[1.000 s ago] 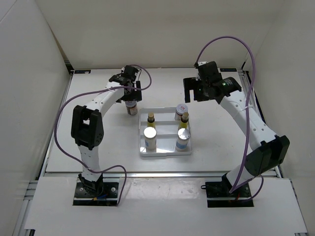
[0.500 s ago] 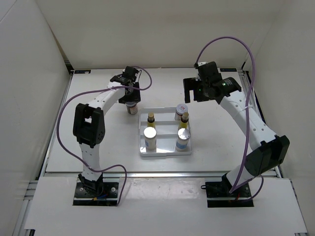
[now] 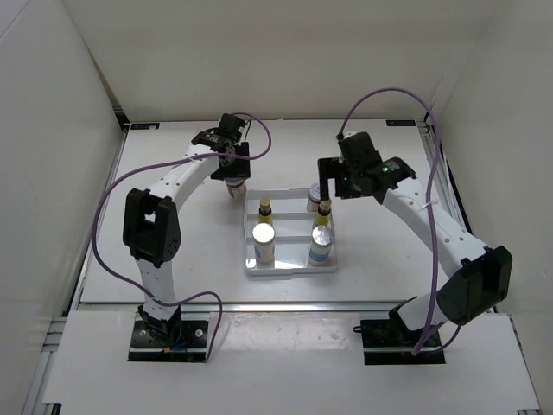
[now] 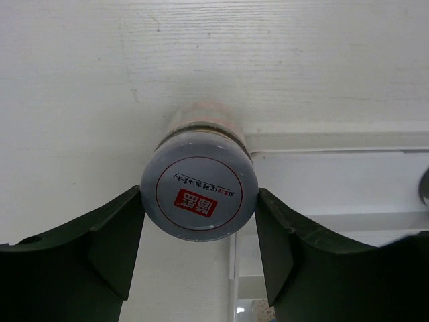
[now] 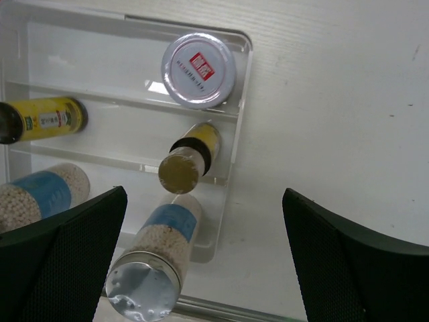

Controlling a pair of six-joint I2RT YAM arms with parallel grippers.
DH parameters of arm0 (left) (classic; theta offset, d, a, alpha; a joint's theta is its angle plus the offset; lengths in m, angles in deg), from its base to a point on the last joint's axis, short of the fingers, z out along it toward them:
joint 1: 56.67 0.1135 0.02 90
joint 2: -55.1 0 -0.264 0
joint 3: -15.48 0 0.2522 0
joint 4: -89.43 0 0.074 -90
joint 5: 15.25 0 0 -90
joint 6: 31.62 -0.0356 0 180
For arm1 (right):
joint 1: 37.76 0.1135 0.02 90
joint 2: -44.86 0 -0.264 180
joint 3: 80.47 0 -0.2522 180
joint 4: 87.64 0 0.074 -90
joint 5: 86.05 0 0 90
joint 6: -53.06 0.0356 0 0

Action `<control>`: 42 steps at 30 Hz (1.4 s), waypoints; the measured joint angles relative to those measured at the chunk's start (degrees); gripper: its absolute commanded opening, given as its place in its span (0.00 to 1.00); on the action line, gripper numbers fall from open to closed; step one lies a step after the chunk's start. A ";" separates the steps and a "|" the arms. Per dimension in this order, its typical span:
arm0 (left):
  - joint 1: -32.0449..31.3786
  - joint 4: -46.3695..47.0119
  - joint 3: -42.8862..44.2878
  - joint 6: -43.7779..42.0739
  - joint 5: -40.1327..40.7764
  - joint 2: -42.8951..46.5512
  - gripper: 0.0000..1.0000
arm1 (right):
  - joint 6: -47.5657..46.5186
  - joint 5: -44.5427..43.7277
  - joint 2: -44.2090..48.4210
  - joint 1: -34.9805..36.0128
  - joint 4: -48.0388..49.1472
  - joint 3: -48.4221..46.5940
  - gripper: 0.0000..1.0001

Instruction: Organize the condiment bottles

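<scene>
**Left gripper** (image 4: 200, 201): half closed, clenched on a squat red-marked jar (image 4: 199, 194). Both dark fingers (image 4: 110, 241) press the sides of its grey-white lid. The jar sits just off the far left corner of the tray (image 4: 335, 141). Whether its base rests on the worktop (image 3: 173, 251) cannot be told.

**Right gripper** (image 5: 204, 193): released, jaws spread wide, holding nothing and touching nothing. It hangs above the right side of the tray.

**Tray**: white, rectangular and divided, in the middle of the worktop between the two arms.

**Tray contents, far to near:**
- Far right compartment: second jar (image 5: 198, 70), upright, with a white lid bearing a red mark.
- Middle row: left yellow bottle (image 5: 43, 117) and right yellow bottle (image 5: 188, 157), both slim, upright and dark-necked.
- Near row: left silver-capped bottle (image 5: 37, 194) and right silver-capped bottle (image 5: 151, 272). Both have blue labels and pale granules inside, and both stand upright.

**Worktop**: white, enclosed by white walls on the left, right and far sides.
</scene>
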State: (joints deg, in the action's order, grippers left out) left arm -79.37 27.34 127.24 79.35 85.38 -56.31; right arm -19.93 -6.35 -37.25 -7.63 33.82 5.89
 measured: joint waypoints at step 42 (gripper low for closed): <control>-5.70 2.82 0.63 -2.49 -6.16 0.74 0.15 | 0.15 -17.25 6.01 11.10 7.23 3.37 1.00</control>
State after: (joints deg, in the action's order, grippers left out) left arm -85.08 30.16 127.87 76.86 79.21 -55.57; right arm -19.78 -23.60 -31.24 3.47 41.06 9.26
